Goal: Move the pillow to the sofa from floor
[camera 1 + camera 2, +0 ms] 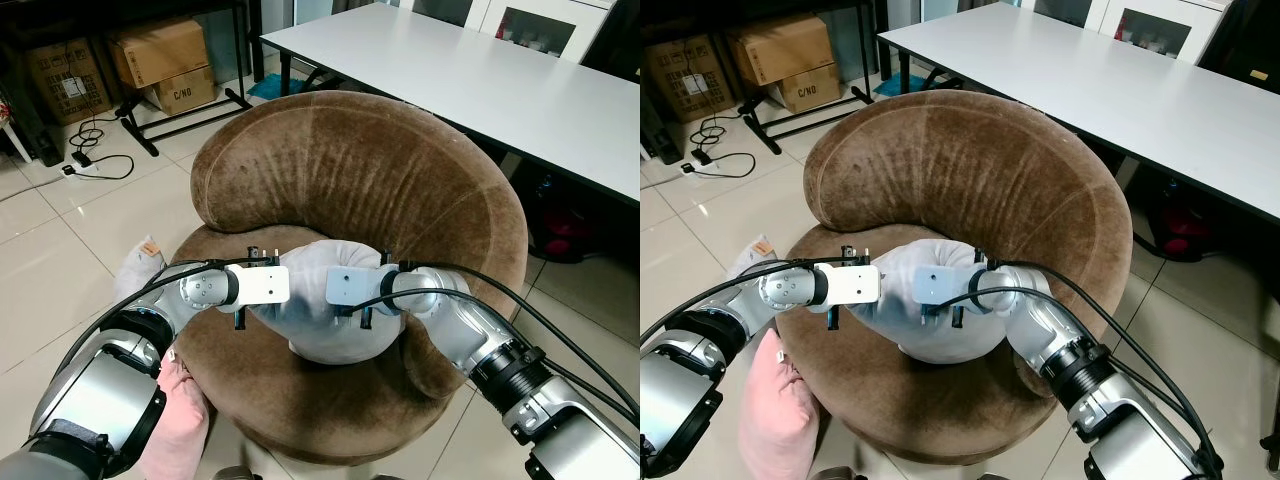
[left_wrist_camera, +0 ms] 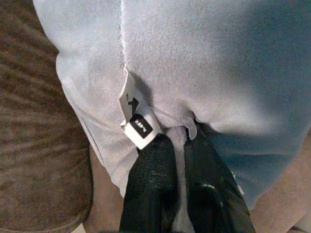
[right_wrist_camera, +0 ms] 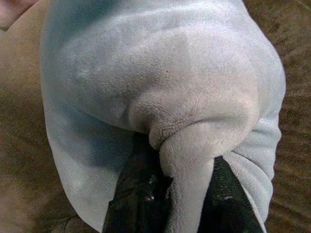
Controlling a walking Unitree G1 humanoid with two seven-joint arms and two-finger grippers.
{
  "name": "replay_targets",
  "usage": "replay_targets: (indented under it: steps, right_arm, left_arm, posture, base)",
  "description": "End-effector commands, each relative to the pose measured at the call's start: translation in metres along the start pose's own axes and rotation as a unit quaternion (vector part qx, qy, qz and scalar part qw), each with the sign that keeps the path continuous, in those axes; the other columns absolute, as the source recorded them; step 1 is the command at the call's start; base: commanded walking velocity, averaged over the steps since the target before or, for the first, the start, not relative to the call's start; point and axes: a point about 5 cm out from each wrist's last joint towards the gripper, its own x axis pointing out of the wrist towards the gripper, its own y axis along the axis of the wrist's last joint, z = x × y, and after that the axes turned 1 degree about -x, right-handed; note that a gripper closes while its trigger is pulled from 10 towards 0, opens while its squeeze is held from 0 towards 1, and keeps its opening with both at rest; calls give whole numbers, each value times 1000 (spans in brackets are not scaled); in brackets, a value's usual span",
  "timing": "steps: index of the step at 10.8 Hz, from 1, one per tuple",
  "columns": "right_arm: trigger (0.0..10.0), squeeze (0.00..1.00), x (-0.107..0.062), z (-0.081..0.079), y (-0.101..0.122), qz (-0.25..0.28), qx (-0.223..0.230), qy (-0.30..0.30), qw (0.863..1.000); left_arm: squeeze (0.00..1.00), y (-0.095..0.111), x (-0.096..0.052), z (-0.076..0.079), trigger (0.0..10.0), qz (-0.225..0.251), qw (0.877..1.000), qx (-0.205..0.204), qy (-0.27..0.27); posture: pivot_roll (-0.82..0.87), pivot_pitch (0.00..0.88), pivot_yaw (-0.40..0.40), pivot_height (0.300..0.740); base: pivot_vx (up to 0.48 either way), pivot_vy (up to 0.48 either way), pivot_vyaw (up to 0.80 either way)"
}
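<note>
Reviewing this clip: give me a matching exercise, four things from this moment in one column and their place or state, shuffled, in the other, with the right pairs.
Things:
1. grey pillow
2. pink pillow
3. cardboard boxes
4. white table

Places or states:
A. on the floor beside the brown sofa
B. behind the sofa
C. on the sofa seat, pinched by the left gripper and right gripper
D. under the black table

Pairs: 1-C, 2-A, 3-D, 4-B
</note>
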Motion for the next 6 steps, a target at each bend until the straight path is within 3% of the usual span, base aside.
replay_targets:
  steps: [1, 3, 4, 5, 6]
  right_arm:
    - [0, 0, 3, -5, 1, 10, 8, 11, 1000]
    - [0, 0, 3, -4, 2, 11, 16, 8, 1000]
    - [0, 0, 3, -2, 3, 15, 53, -2, 998]
    - [0, 0, 3, -2, 4, 24, 73, 0, 997]
    - [0, 0, 3, 1, 8, 41, 95, -23, 994]
  left_arm:
    - [0, 5, 4, 6, 0, 15, 1000, 9, -15]
    - [0, 6, 4, 6, 0, 18, 1000, 5, -12]
    - [110, 9, 3, -2, 10000, 38, 999, -21, 27]
    - [1000, 10, 1, -4, 10000, 47, 998, -28, 32]
    - [1000, 11, -4, -10, 10000, 66, 996, -36, 51]
  posture:
    - [-39, 0, -64, 740]
    - [-39, 0, -64, 740]
    - [-38, 0, -58, 740]
    - [-41, 0, -54, 740]
    - [-43, 0, -48, 740]
  base:
    - [0, 0, 0]
    - [0, 0, 0]
    - [0, 0, 0]
    - [0, 0, 0]
    - [0, 0, 0]
